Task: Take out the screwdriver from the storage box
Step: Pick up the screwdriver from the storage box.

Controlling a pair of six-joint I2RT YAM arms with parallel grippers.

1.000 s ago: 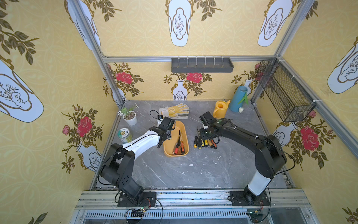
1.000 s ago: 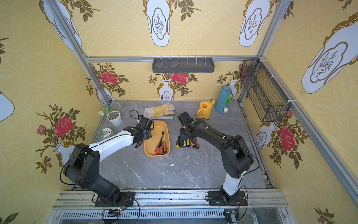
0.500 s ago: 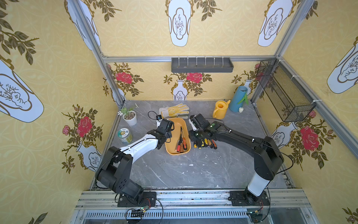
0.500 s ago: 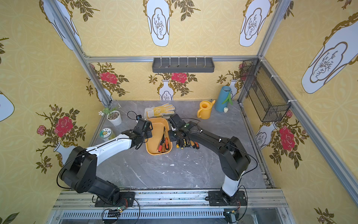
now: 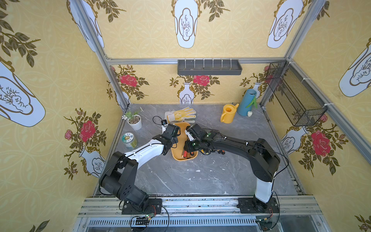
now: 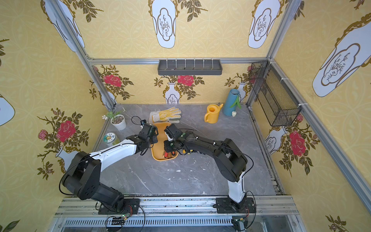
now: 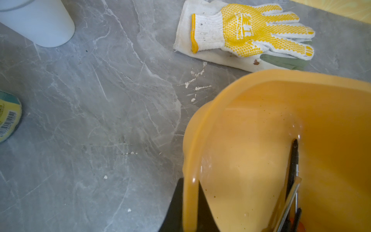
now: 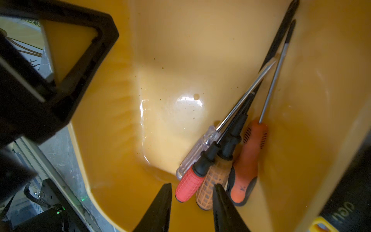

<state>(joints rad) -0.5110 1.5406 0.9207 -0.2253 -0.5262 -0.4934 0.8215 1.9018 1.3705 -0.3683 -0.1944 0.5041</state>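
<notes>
Pinching storage box [image 7: 251,120] rim: left claw [image 7: 189,204]; right claw [image 8: 192,185] narrowly open over screwdrivers [image 8: 246,160], gripping nothing.

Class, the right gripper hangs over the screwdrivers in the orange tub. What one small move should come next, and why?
Probably lower the right gripper slightly and close on the red ribbed-handle screwdriver: its open jaws straddle that handle's end inside the shallow yellow-orange plastic storage box, whose rim the left gripper clamps steady.

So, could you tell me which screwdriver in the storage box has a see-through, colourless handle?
The clear-handled screwdriver, at the edge of the bundle beside the red-handled one; the amber one and the orange-and-black one are coloured too.
</notes>
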